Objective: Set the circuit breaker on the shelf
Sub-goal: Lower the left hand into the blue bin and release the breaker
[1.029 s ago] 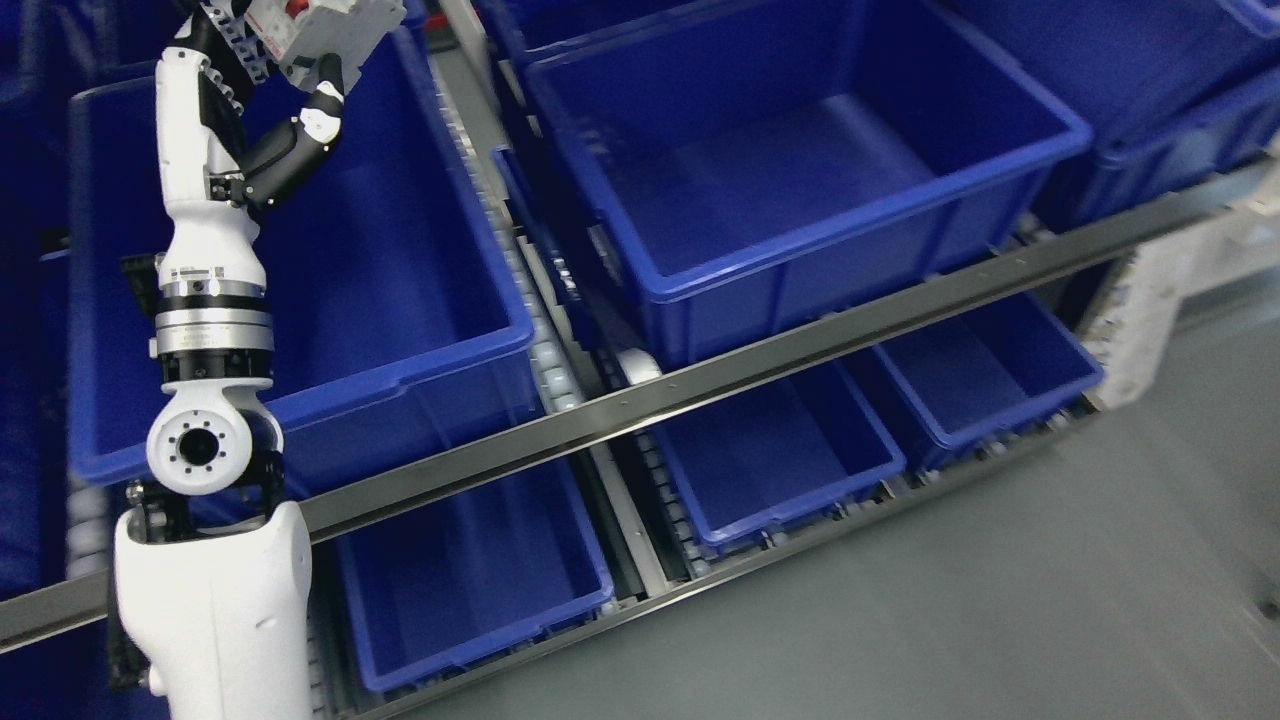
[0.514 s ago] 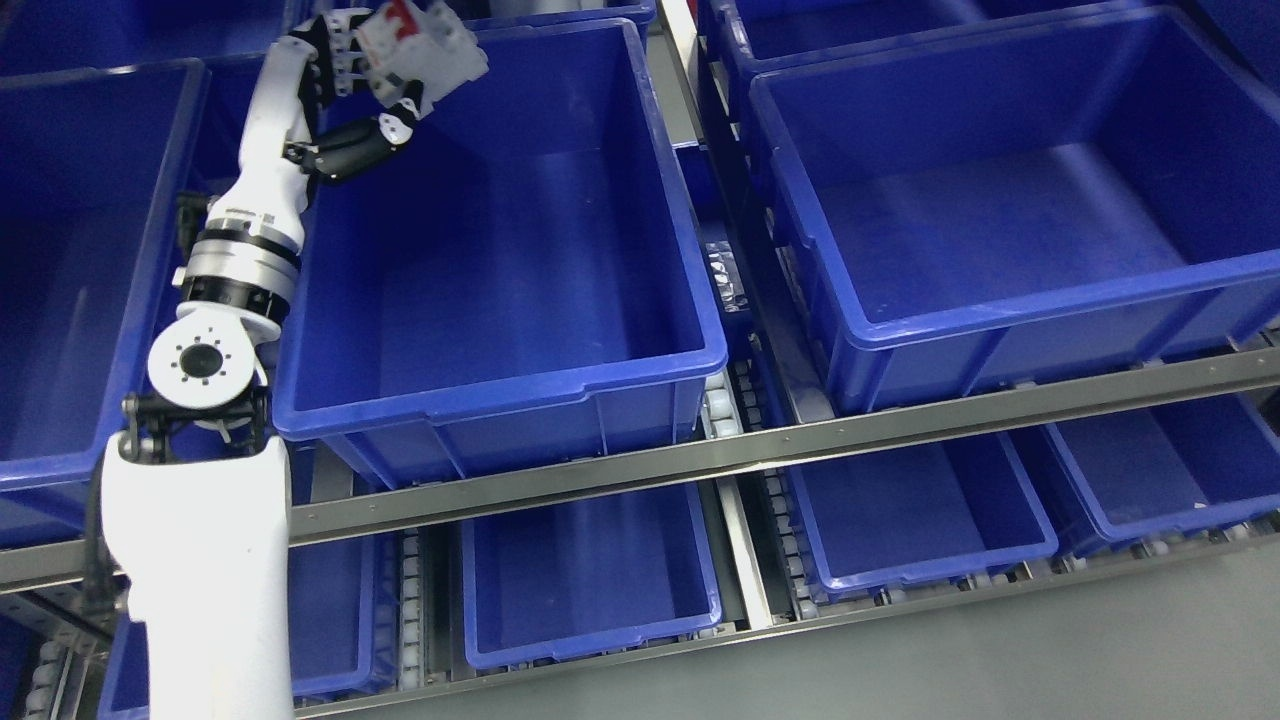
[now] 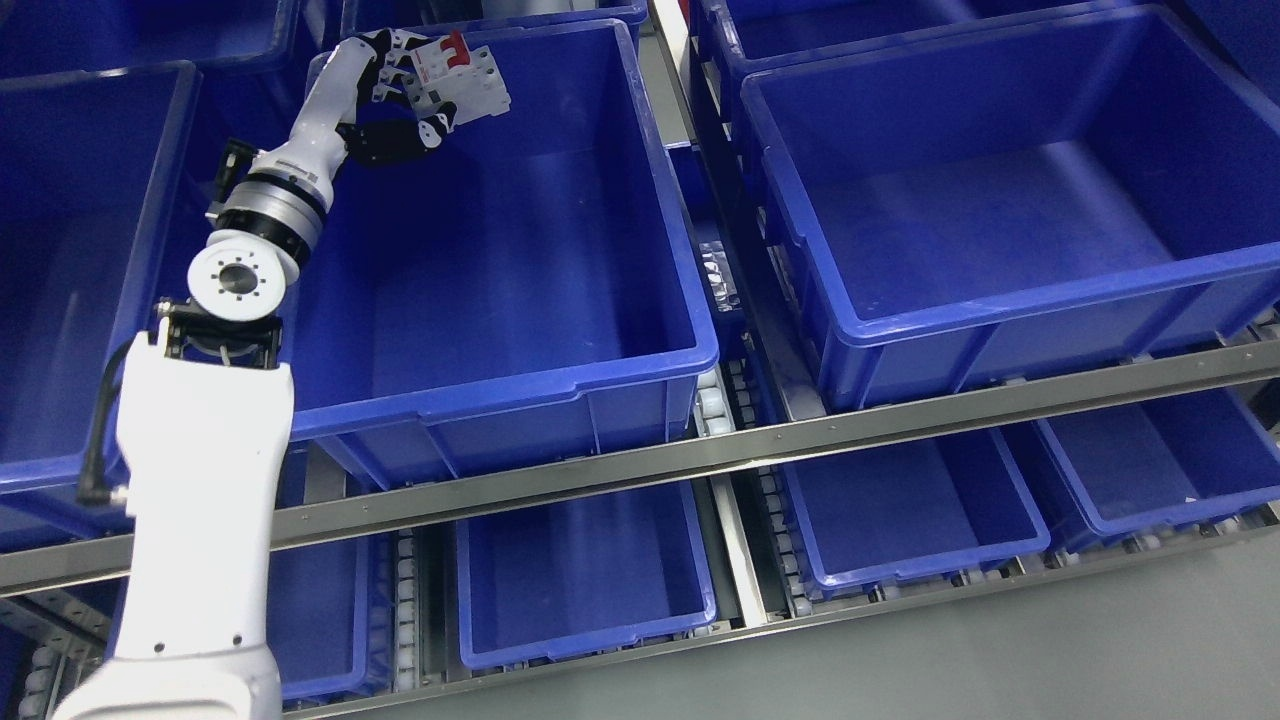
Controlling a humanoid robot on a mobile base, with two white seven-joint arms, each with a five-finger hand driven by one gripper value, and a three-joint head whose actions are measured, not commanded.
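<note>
My left hand (image 3: 405,95) reaches up from the lower left and is shut on a white circuit breaker (image 3: 462,82) with a red switch on top. It holds the breaker above the far left corner of the middle blue bin (image 3: 560,390) on the upper shelf level, inside the bin's rim line. That bin shows a bare floor. The right arm is out of the picture.
More blue bins flank it: one at the left (image 3: 60,250), a large one at the right (image 3: 1000,300). A metal shelf rail (image 3: 760,450) runs across the front, with smaller blue bins (image 3: 590,580) on the lower level. Grey floor lies at the bottom right.
The camera swung a lot a second ago, then settled. Since half a second ago my left hand has moved right and slightly down with the breaker, further over the middle bin.
</note>
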